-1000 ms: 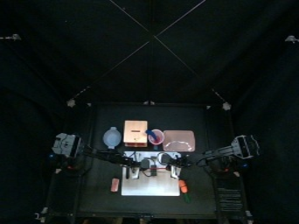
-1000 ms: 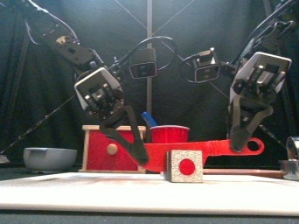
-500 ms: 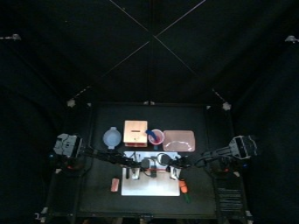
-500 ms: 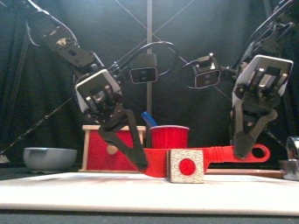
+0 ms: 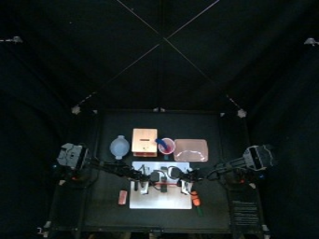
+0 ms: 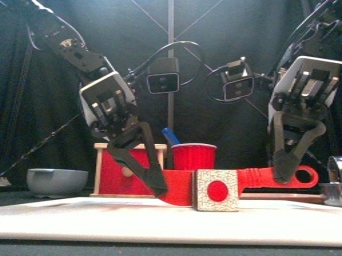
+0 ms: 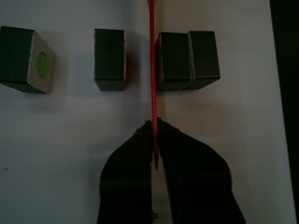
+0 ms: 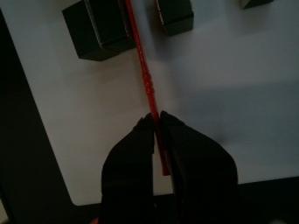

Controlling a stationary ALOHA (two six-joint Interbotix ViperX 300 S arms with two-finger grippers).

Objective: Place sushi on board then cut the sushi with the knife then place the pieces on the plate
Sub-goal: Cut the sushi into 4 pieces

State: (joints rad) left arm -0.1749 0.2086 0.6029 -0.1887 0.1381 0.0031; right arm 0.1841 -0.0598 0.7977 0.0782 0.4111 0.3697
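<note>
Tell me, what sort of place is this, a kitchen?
Most likely a robot test booth in a lab, not a kitchen. Black curtains enclose a small table, a left arm and a right arm reach down over it, and the food is toy sushi on a white board, with a red toy knife.

No words, numbers, brands or signs are showing legibly in any view. The sushi block (image 6: 214,189) facing the front camera is carrying only a plain red spot on its speckled white end. The wooden box (image 6: 110,172) is showing just a pale knob on its red drawer front.
</note>
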